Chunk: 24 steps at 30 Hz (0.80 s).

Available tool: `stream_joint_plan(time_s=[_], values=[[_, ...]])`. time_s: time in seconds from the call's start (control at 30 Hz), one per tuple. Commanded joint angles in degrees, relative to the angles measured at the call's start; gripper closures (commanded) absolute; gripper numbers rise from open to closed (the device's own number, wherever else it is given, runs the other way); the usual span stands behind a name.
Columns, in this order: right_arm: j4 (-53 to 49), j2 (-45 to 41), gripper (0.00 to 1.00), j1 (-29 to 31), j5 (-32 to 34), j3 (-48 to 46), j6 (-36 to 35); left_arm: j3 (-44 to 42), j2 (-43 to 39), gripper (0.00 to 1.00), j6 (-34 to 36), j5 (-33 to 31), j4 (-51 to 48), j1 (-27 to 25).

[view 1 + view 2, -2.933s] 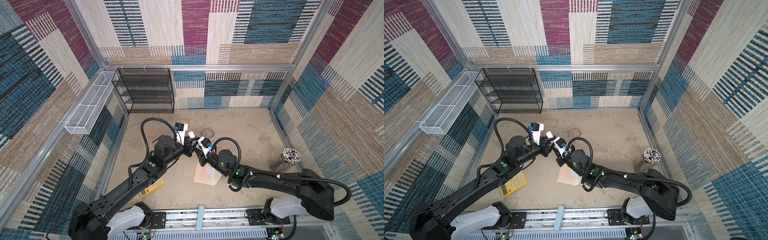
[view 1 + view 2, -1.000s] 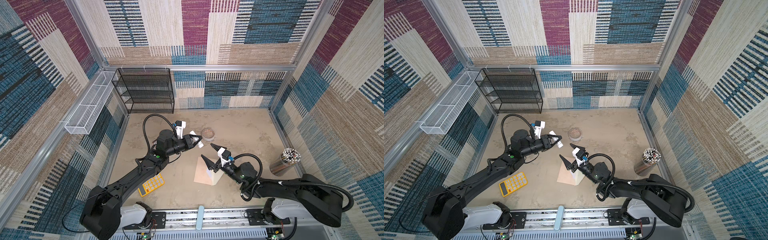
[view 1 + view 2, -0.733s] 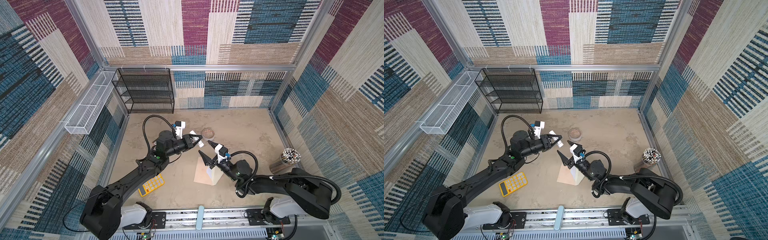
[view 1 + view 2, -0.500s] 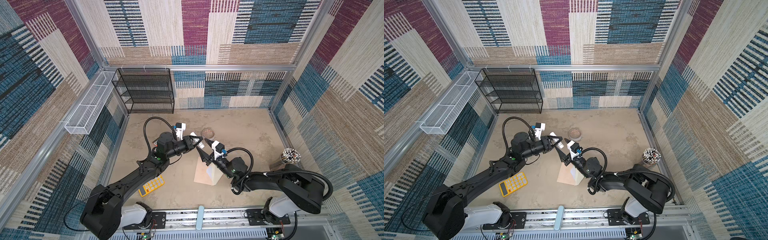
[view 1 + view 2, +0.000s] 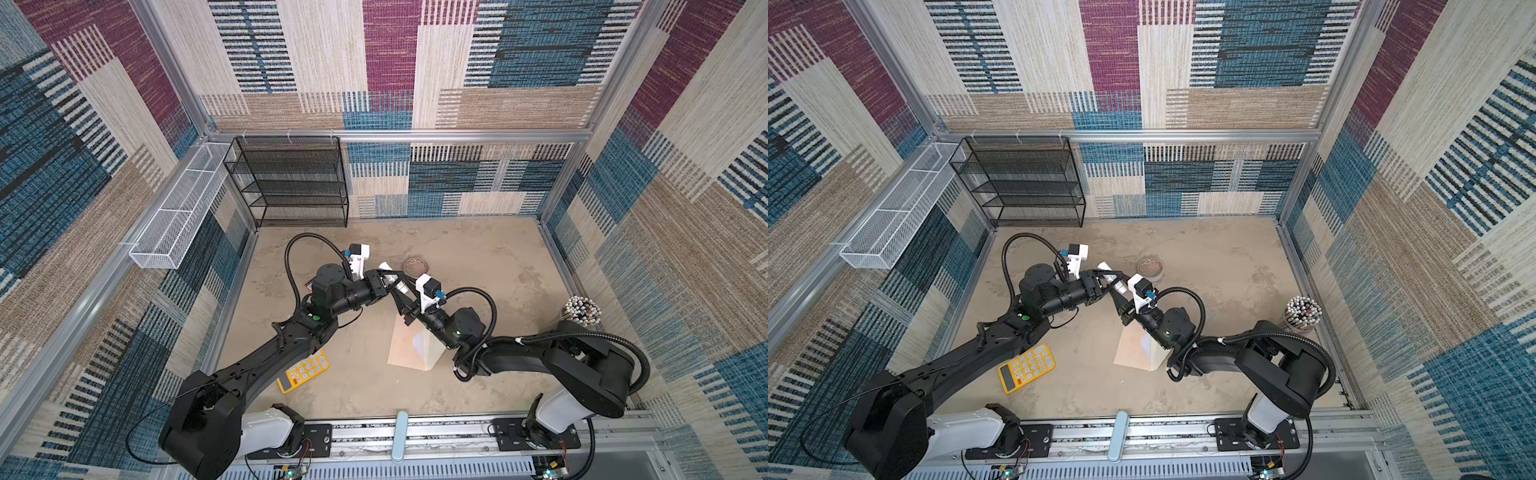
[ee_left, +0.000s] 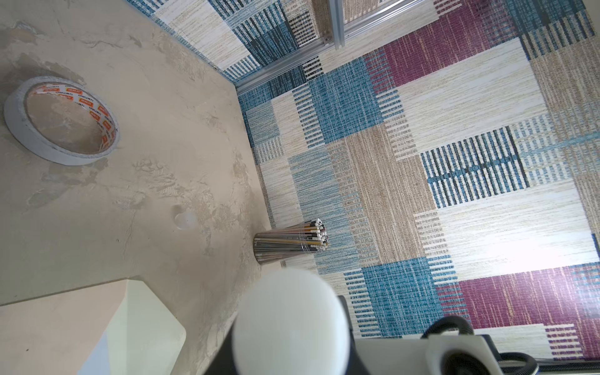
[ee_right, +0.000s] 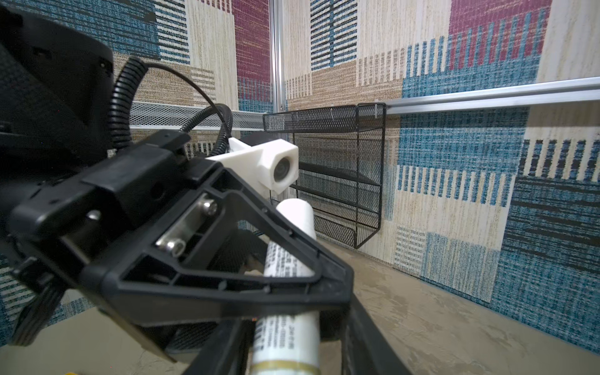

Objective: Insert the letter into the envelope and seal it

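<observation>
Right claw [image 5: 400,294] had left its place above the envelope [image 5: 404,350] and come up to the glue stick [image 7: 290,259] clamped in the left claw [image 5: 385,277]. Its jaws were narrowing either side of the tube; could not tell if they gripped yet. Probably uncapping before sealing. Envelope lay flat on the table [image 5: 478,257], flap [image 6: 146,319] open. Letter not seen apart, presumably inside. Both arms were held well up, wrists meeting mid-table.

My left gripper [image 5: 395,277] is stretched level toward centre, jaws clamped on a white tube [image 7: 295,217]. My right gripper [image 5: 400,294] angles up to it, jaws straddling that tube; contact unclear.
</observation>
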Motion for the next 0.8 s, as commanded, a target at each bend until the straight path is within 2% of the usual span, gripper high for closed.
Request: stream_joint_plan(time_s=[0.0, 0.1, 0.2, 0.33, 0.4, 0.5, 0.6, 0.77], values=[[-1.13, 0.49, 0.64, -0.21, 0.03, 0.99, 0.19, 0.75, 0.54, 0.99, -0.81, 5.53, 1.45, -0.26], [-1.82, 0.6, 0.75, -0.29, 0.0, 1.36, 0.23, 1.43, 0.99, 0.98, -0.63, 6.62, 0.24, -0.35], [-2.62, 0.1, 0.84, -0.32, -0.02, 1.21, 0.3, 1.21, 1.0, 0.92, -0.69, 7.04, -0.45, -0.34], [-6.96, -2.16, 0.88, -0.4, 1.03, 1.37, 0.53, 0.43, -0.04, 0.61, -0.01, 5.5, -0.99, -0.21], [-12.47, -4.06, 0.88, -0.42, 1.47, 2.28, 0.31, 0.84, -1.29, 0.51, 2.14, 4.63, -3.51, -0.08], [-24.42, -7.9, 0.87, -0.68, 3.24, 4.44, 0.71, 1.84, -4.75, 0.44, 6.6, 0.86, -10.34, 0.6], [-34.92, -12.8, 0.87, -1.59, 3.84, 5.34, 0.67, 2.1, -9.37, 0.4, 10.57, -2.61, -17.01, 2.03], [-52.71, -21.71, 0.88, -3.09, 5.53, 7.89, 1.19, 3.41, -14.56, 0.37, 16.15, -3.33, -26.93, 6.1]])
